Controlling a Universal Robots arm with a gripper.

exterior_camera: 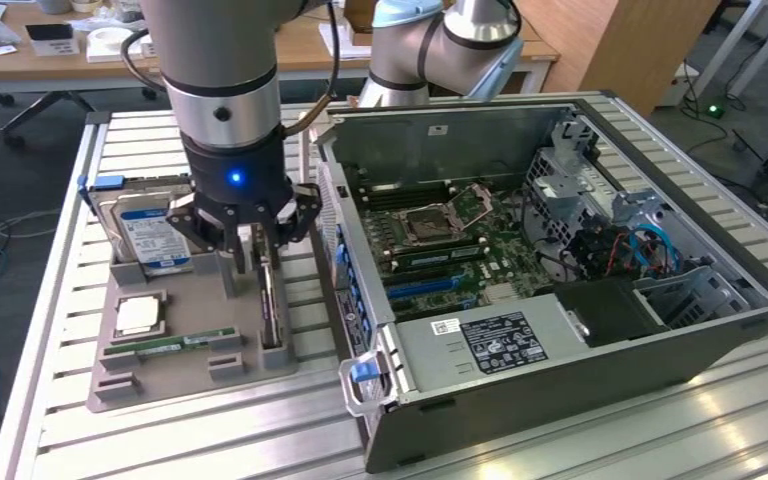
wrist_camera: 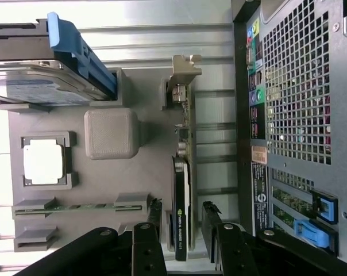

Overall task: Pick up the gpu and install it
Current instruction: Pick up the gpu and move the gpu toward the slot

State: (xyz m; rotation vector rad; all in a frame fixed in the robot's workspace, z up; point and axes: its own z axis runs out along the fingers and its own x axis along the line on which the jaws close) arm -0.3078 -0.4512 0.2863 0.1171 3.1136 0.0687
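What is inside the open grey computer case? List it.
A green motherboard with a silver processor socket, blue expansion slots, a silver labelled power supply and blue cables. Whatever lies beneath the power supply is covered.

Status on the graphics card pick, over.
Claw open, straddling graphics card, gap each side. Card on edge in gray tray, not lifted. Hard drive and computer case flank it, neither touching the claw.

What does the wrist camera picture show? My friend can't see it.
The open gripper straddles the gpu, which stands on edge in a grey tray. A hard drive and a computer case sit nearby.
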